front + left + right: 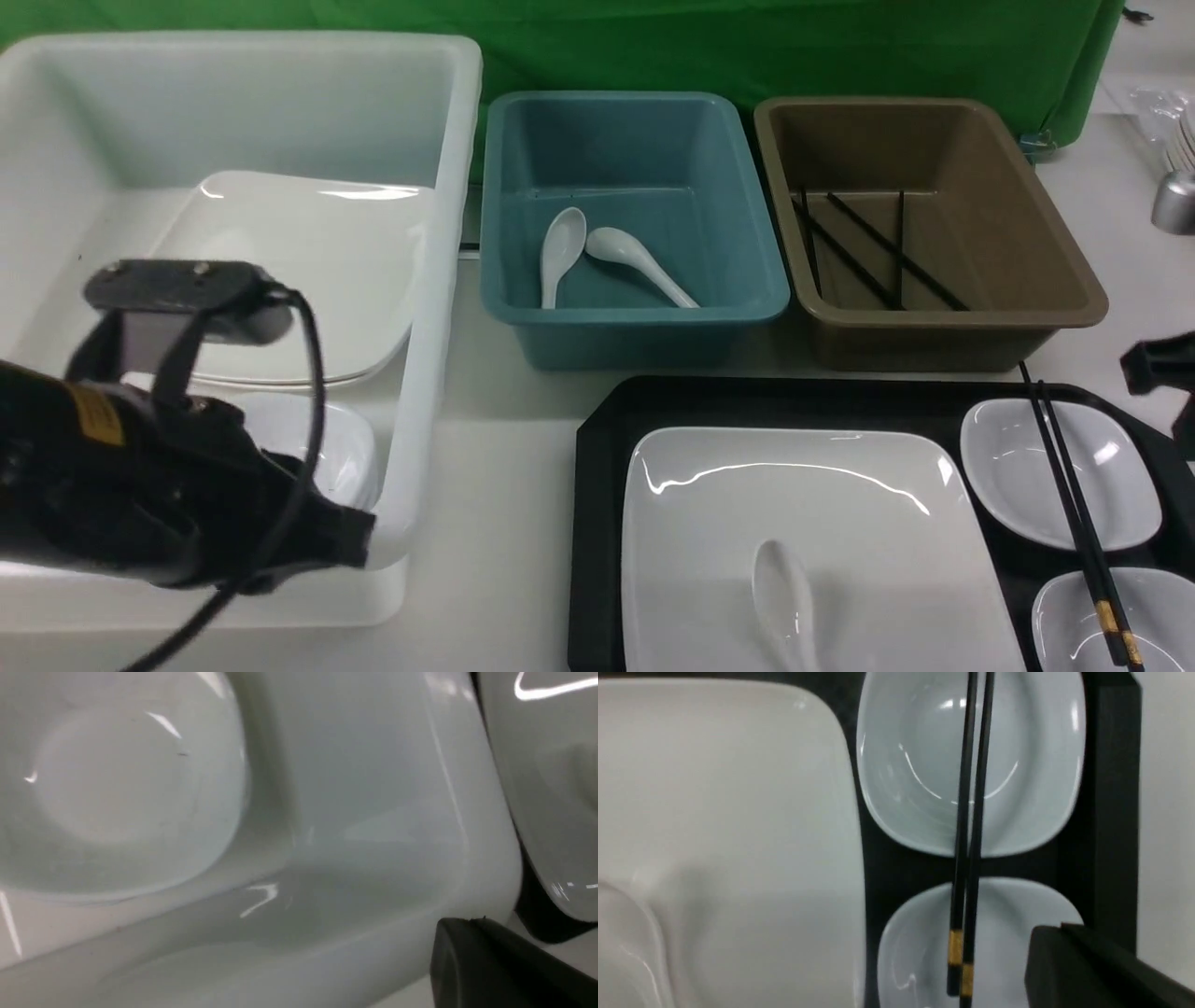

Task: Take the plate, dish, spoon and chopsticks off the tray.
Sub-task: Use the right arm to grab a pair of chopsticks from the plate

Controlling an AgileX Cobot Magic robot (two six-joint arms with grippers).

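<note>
The black tray [597,439] holds the white square plate [803,495] with the white spoon [784,597] lying on it. To its right sit two small white dishes [1018,467] [1074,616], and the black chopsticks [1074,504] lie across both. My left gripper [359,539] hangs at the white bin's near right corner. It is shut and empty, as the left wrist view shows [472,921]. My right gripper [1059,928] is shut and empty, beside the chopsticks' [971,812] gold-banded ends, over the near dish [915,952]. Only a bit of the right arm [1162,369] shows in front.
A white bin [439,187] on the left holds a square plate [308,271] and a small dish [345,457]. Behind the tray, a blue bin [635,317] contains two spoons. A brown bin [943,322] holds black chopsticks. Metal ware [1174,201] stands far right.
</note>
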